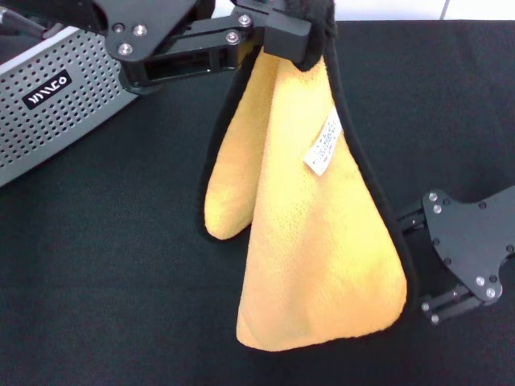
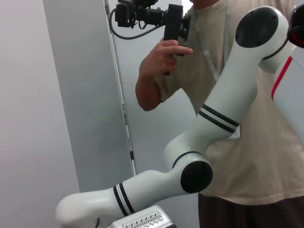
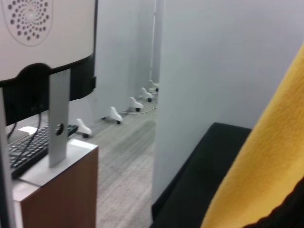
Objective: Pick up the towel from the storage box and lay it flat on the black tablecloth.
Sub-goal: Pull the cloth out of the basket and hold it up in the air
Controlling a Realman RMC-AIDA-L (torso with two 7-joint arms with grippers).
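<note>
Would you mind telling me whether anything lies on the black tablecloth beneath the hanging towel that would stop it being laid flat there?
Nothing visible does. The towel hangs from the left hand above bare black tablecloth. The storage box sits off at the cloth's far left, and the right hand is beside the towel's lower right edge.

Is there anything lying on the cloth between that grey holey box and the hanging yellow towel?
No. In the head view only bare black tablecloth lies between the box and the towel; the left claw reaches across above it.
</note>
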